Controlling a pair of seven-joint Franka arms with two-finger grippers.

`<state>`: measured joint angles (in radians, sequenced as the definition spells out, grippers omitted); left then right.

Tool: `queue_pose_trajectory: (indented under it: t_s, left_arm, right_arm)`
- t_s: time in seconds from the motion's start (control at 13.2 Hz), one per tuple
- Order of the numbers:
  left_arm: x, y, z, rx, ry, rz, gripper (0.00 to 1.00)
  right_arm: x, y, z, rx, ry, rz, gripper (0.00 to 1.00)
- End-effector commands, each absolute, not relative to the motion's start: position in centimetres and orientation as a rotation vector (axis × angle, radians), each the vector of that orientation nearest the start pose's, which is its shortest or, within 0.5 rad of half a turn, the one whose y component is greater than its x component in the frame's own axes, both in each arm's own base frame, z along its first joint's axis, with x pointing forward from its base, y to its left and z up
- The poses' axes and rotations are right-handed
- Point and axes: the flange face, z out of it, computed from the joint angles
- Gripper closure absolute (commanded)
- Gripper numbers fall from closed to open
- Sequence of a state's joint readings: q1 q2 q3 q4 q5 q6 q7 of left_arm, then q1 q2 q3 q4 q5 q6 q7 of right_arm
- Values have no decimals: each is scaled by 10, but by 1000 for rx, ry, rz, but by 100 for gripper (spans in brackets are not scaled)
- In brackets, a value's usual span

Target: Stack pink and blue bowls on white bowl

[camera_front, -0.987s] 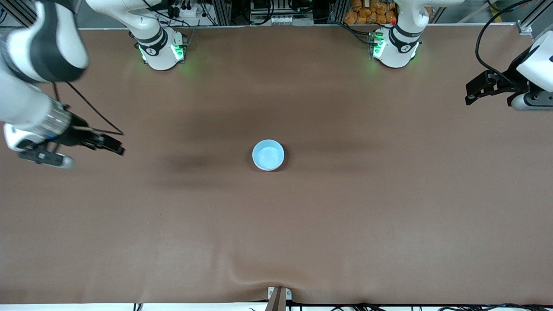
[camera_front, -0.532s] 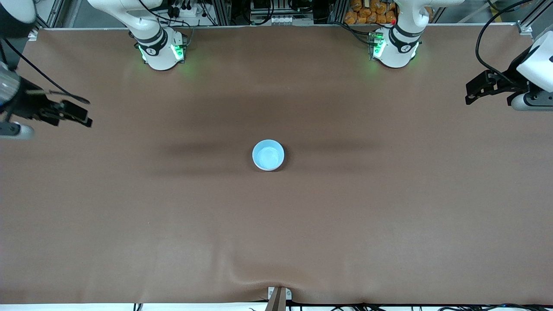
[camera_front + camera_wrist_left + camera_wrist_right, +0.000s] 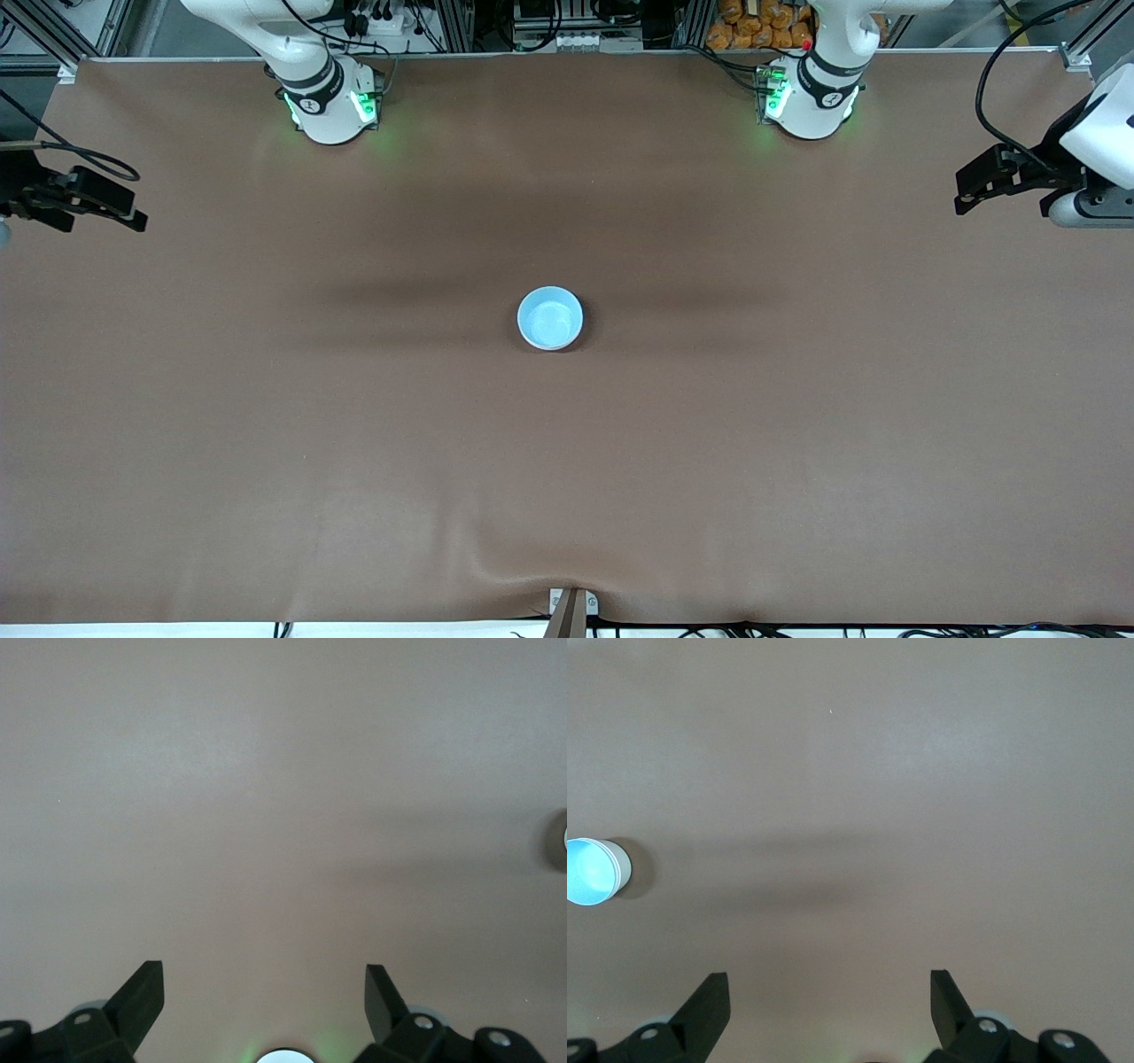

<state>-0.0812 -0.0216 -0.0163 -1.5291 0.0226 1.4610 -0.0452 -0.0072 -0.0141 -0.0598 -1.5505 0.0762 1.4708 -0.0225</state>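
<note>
Two hands (image 3: 970, 188) (image 3: 124, 213) wide, table (image 3: 354, 443) ends; blue bowl (image 3: 550, 318) central.

Left claw (image 3: 966, 190) and right claw (image 3: 133, 217) gape, empty.

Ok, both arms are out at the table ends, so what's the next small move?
Probably none beyond parking. A single stack with the blue bowl on top stands mid-table, nothing else loose. The left gripper and right gripper are open, empty, over the table's ends. The lower bowls can't be checked from above.
</note>
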Motion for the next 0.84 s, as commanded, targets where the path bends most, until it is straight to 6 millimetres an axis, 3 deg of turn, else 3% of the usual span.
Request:
queue_pose_trajectory:
  t_s: [0.0,0.15,0.76]
  left_arm:
    - [532,-52,648,-3106,93,80,0]
    - [532,-52,648,-3106,91,80,0]
    - [532,-52,648,-3106,86,80,0]
  right_arm:
    - [535,-24,643,-3081,24,131,0]
    - [535,-13,645,-3131,-3,142,0]
    - [536,-11,646,-3135,-1,125,0]
